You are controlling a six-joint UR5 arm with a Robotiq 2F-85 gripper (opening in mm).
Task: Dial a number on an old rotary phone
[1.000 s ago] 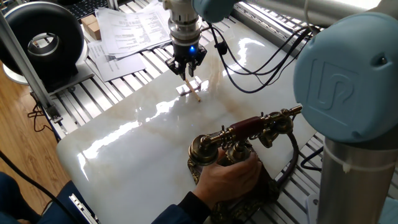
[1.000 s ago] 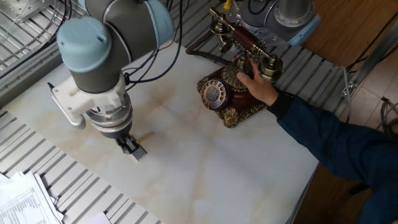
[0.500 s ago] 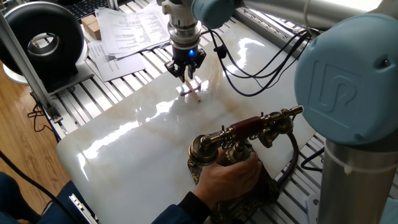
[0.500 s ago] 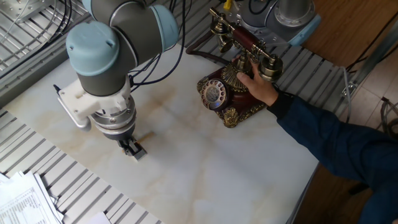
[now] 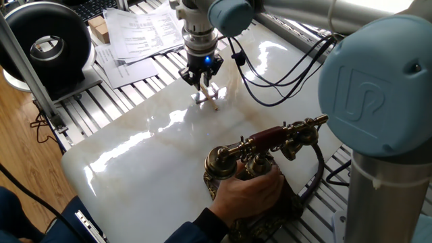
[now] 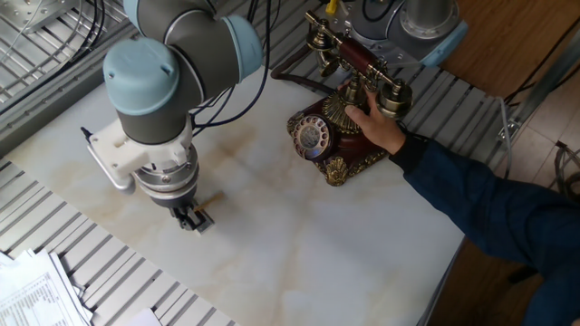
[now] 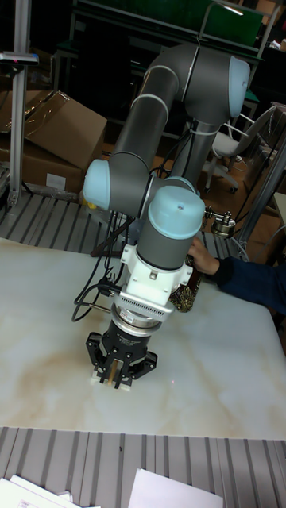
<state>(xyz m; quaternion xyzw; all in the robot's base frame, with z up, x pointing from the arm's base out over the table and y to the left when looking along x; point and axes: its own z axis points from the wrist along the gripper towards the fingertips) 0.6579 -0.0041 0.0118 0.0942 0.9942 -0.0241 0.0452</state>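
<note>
The old rotary phone (image 5: 262, 156) stands at the near right of the marble table, its maroon handset resting on the cradle. In the other fixed view the phone (image 6: 328, 138) shows its round dial facing the table's middle. A person's hand (image 5: 251, 192) holds the phone's base. My gripper (image 5: 203, 82) hangs low at the far side of the table, well apart from the phone, its fingers straddling the top of a thin pale wooden stick (image 5: 211, 100). A gap still shows between the fingers. In the tall fixed view the gripper (image 7: 118, 373) has the stick between its fingers.
Paper sheets (image 5: 144, 32) and a black round device (image 5: 46, 46) lie beyond the table's far left edge. Black cables (image 5: 270, 74) trail from the wrist over the table. The person's blue sleeve (image 6: 494, 213) reaches in from the near edge. A small pale block (image 6: 205, 220) sits under the gripper.
My gripper has come down a little closer to the table, so its fingers now sit lower around the stick. The phone and the hand have not moved.
</note>
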